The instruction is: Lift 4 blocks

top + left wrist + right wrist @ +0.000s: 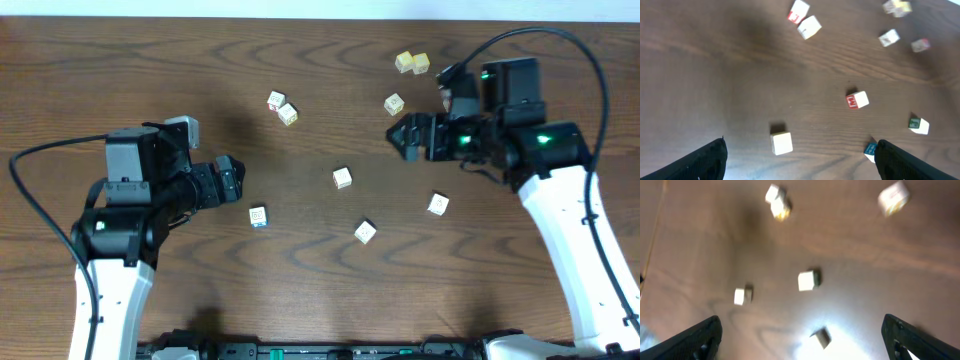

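One mark is legible: a white letter, M or W depending on its turn, on the red side face of a small pale wooden cube (pixel 856 100), right of centre in the left wrist view. Prints on the other wooden cubes (pixel 922 126) are too blurred to read.

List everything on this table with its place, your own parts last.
table: one, dark brown wood, under everything.
yellowish blocks: two, pale yellow, side by side at the far edge, right of centre.
red-faced block: one, whitish with a white letter on a red face, centre.
pale alphabet blocks: seven, whitish with small prints; two close together far-left of centre, one left of centre, two just nearer than the yellowish blocks, two near-right of centre.
cables: two, black, one per arm.
left fingers: two, black, open, empty.
right fingers: two, black, open, empty.
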Available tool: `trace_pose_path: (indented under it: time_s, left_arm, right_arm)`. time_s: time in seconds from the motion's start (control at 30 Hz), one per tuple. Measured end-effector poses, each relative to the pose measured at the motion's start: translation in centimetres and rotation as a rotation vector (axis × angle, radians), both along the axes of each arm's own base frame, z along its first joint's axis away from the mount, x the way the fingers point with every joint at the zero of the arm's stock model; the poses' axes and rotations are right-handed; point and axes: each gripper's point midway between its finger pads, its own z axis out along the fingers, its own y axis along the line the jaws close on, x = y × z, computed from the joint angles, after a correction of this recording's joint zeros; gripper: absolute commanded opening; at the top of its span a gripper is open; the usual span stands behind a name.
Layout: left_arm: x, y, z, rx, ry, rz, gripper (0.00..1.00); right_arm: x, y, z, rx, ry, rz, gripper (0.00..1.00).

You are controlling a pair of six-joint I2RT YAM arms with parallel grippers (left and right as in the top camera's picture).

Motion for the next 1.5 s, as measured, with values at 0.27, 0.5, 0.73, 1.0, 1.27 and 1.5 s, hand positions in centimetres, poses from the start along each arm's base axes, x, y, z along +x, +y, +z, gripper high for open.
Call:
trace_pose_path:
  time_s: [0.27, 0.5, 0.73, 1.0, 1.27, 1.5]
  left_arm:
    - [-3.2, -0.3, -3.8, -0.078, 0.289, 0.092, 0.94]
    - [-4.5, -2.5, -6.7, -0.051, 0.452, 0.037, 0.94]
    - [-4.1, -3.6, -11.1, 0.183, 0.54, 0.056, 0.94]
    - [-2.2, -4.1, -13.2, 0.257, 0.516, 0.08, 0.94]
    - [-1.6, -4.5, -17.3, 0.294, 0.597, 0.048, 0.85]
    - [-1.9, -4.6, -19.9, 0.313, 0.664, 0.023, 0.7]
  right_arm:
    - [-7.1, 3.4, -3.8, -0.182, 0.24, 0.065, 0.99]
    - [-7.5, 3.0, -4.5, -0.299, 0.225, 0.0, 0.99]
    - [-6.6, 1.7, -4.6, -0.362, 0.191, -0.071, 0.99]
    - [-5.6, 0.8, -4.5, -0.409, 0.147, -0.114, 0.99]
    - [-4.4, 0.5, -4.1, -0.424, 0.094, -0.144, 0.99]
    - [-3.9, 0.4, -3.9, -0.425, 0.072, -0.156, 0.99]
